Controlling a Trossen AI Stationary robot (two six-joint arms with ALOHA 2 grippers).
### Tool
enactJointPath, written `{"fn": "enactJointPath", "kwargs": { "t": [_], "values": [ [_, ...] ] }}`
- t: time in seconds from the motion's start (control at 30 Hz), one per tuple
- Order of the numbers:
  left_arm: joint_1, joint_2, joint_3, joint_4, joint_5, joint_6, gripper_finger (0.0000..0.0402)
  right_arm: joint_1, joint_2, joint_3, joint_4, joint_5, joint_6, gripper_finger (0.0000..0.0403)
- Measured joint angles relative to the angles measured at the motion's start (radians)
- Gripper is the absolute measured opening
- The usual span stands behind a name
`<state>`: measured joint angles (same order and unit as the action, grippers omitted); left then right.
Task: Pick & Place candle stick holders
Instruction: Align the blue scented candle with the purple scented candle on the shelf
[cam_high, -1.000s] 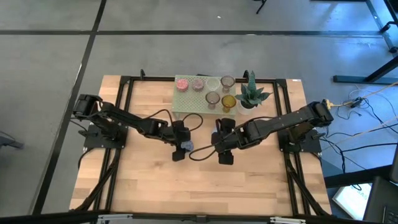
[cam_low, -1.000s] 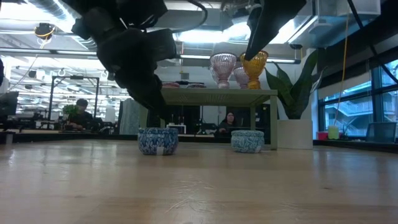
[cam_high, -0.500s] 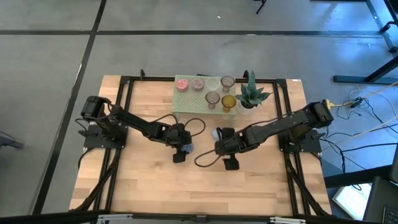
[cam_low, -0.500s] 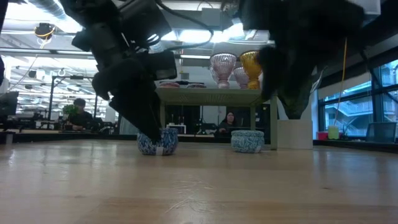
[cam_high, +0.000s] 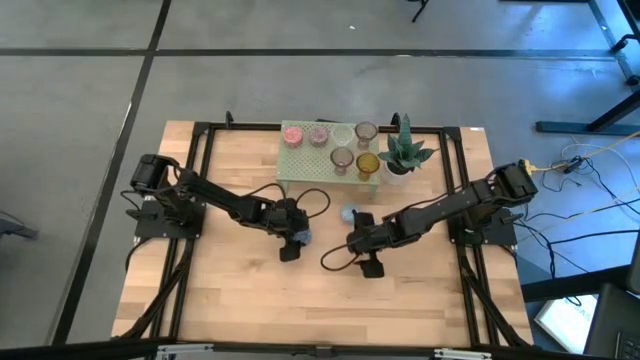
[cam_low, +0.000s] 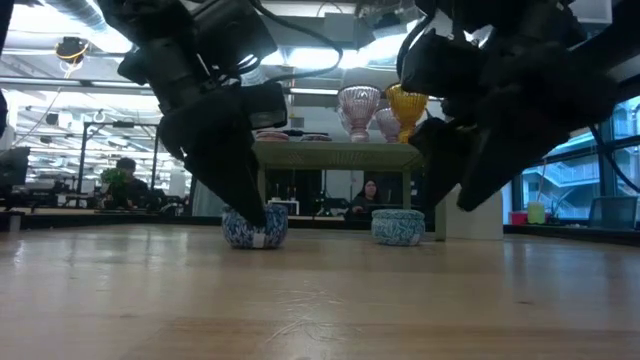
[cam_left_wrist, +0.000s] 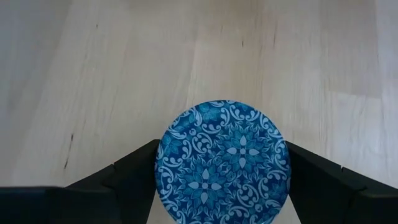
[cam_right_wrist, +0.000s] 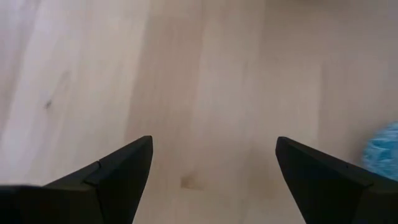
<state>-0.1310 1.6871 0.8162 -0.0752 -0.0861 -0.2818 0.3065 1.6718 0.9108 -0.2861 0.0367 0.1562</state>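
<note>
- Left wrist view: a round blue-and-white patterned glass candle holder (cam_left_wrist: 222, 163) sits on the pale wooden table (cam_left_wrist: 93, 74) between the left gripper's (cam_left_wrist: 221, 180) dark fingers, which touch its two sides.
- High view: that holder (cam_high: 300, 237) lies at mid-table; a second blue holder (cam_high: 347, 213) stands apart beside the right arm.
- The right gripper (cam_right_wrist: 214, 171) hovers over bare wood, fingers spread wide, holding nothing.
- Pink, mauve, clear and amber holders (cam_high: 367, 164) rest on the pale green perforated stand (cam_high: 295, 165), next to the spiky green potted plant (cam_high: 405, 152).
</note>
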Motion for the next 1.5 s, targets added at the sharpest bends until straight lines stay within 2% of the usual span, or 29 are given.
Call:
{"fn": "enactJointPath", "kwargs": {
  "t": [0.1,0.27,0.4,0.5,0.6,0.73,0.83,1.13,1.27,1.5],
  "values": [
    [-0.006,-0.003,0.000,-0.001,0.002,-0.018,0.0290,0.000,0.000,0.000,0.015,0.045,0.019,0.0343],
    [-0.014,-0.026,0.013,-0.006,0.003,-0.030,0.0293,0.000,0.000,0.000,0.015,0.049,0.046,0.0343],
    [-0.013,-0.060,0.080,-0.067,0.002,-0.020,0.0294,0.000,0.000,0.000,0.013,0.049,0.050,0.0343],
    [-0.010,-0.095,0.154,-0.182,-0.009,0.016,0.0294,0.000,0.000,0.000,0.013,0.049,0.053,0.0343],
    [-0.006,-0.131,0.246,-0.347,-0.073,0.068,0.0294,0.001,0.000,0.000,0.012,0.045,0.070,0.0343],
    [0.003,-0.178,0.365,-0.547,-0.236,0.166,0.0294,0.005,0.000,0.000,0.013,0.043,0.075,0.0343],
    [0.034,-0.200,0.425,-0.623,-0.298,0.221,0.0294,0.009,0.000,0.000,0.013,0.041,0.075,0.0343],
    [0.224,-0.221,0.458,-0.696,-0.295,0.296,0.0295,0.016,0.000,0.000,0.017,0.041,0.077,0.0343],
    [0.310,-0.205,0.458,-0.731,-0.254,0.296,0.0295,0.016,0.000,0.000,0.017,0.042,0.079,0.0343],
    [0.404,-0.201,0.458,-0.690,-0.205,0.275,0.0295,0.015,0.000,0.000,0.017,0.042,0.075,0.0343]
  ]
}}
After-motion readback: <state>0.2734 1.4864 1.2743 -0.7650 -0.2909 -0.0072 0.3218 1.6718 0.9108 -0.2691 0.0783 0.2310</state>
